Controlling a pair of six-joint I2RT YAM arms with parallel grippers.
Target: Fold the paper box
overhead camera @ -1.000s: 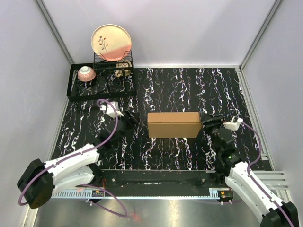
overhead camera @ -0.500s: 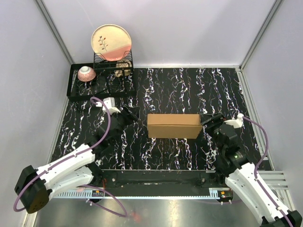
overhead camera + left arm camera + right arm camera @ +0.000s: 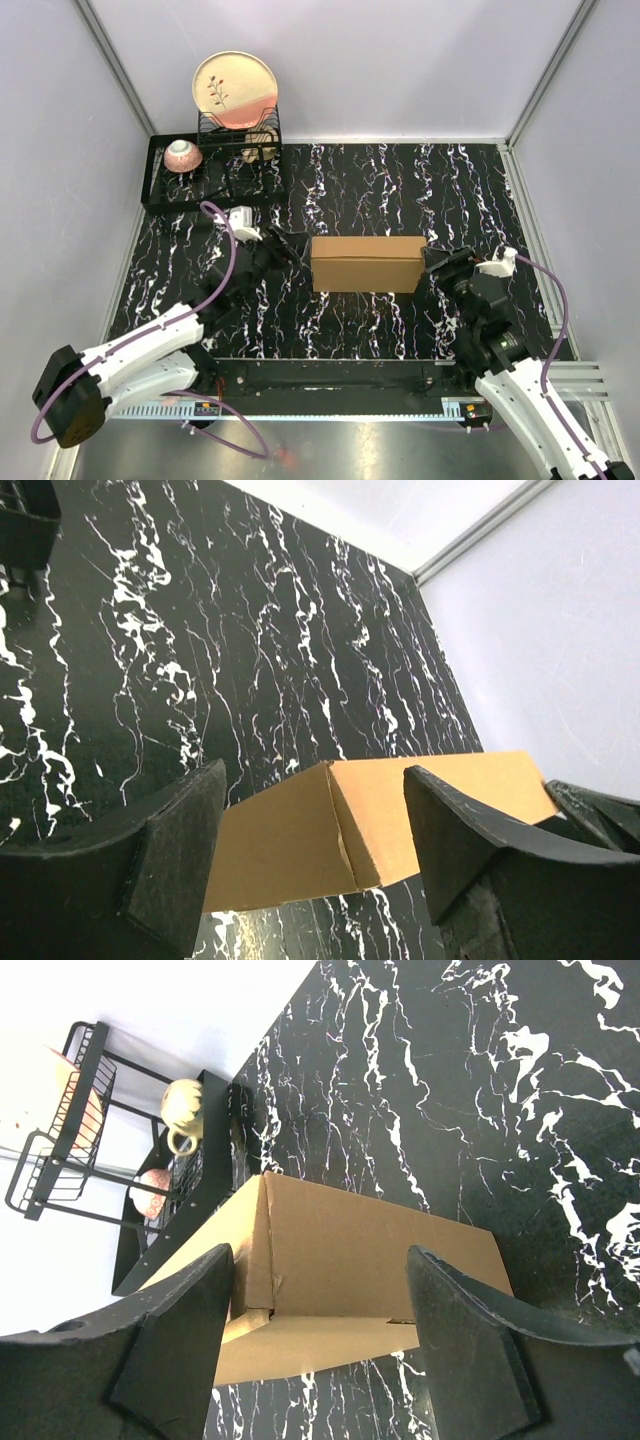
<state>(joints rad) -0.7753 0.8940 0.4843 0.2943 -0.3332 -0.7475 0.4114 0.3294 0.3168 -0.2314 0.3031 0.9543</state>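
- Left claw point(image 3: 297, 247): jaws stand wide apart and grip nothing. It sits just beside the left end of the paper box point(image 3: 367, 263), aimed at that end. The wrist view shows the box's near corner framed between the two fingers. Contact cannot be confirmed.
- Right claw point(image 3: 433, 267): jaws likewise spread wide, with nothing clamped. It sits just beside the right end of the box, facing it. Its wrist view shows the box's end panel between the fingers. Whether either finger touches the cardboard cannot be told.
- Paper box: plain brown cardboard, formed into a closed rectangular carton. It lies flat on the worktop point(image 3: 380, 190) near the middle, with its long side running left to right between the two claws. A slight gap shows along one end seam in the right wrist view.
- Worktop: black surface with white marbled veining.
- Dish rack point(image 3: 156, 185): black wire, at the far left corner, well apart from the box. It holds an upright cream-and-pink plate point(image 3: 235, 90), a small pink bowl point(image 3: 183, 155) and a beige mug point(image 3: 182, 1108).
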